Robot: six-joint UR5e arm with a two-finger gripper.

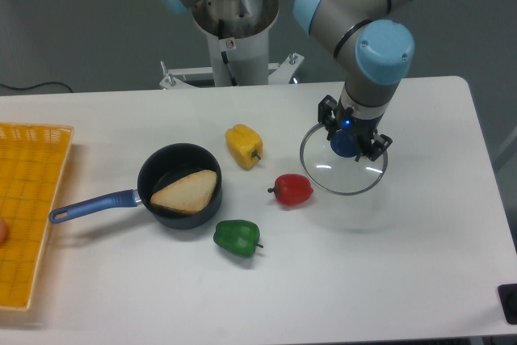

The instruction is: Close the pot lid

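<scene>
Fixed-camera view, from above the front edge of the counter (420, 280): my arm reaches in from the rear and bends down over the right half of the white surface, where my jaws (349, 141) pinch the blue centre knob of the lid (343, 169). The lid, a clear glass disc with a thin metal rim, hangs tilted beneath my wrist, its near edge lowest; whether that edge touches the counter I cannot tell. A faint shadow lies under it. The pot (179, 186), dark and round, sits uncovered left of centre, well apart from the lid, with its long blue handle (93, 205) pointing left and slightly toward the camera. Inside the pot lies a wedge of bread (186, 191), pale and crusted, filling much of the floor. Three peppers stand between and around pot and lid: a yellow pepper (244, 145) just beyond the pot's right rim, a red pepper (292, 190) near the lid's left edge, and a green pepper (237, 237) just in front of the pot. An orange mesh basket (32, 224) occupies the far left edge, the handle's tip close to its side. My base column (236, 30) stands at the rear centre.
</scene>
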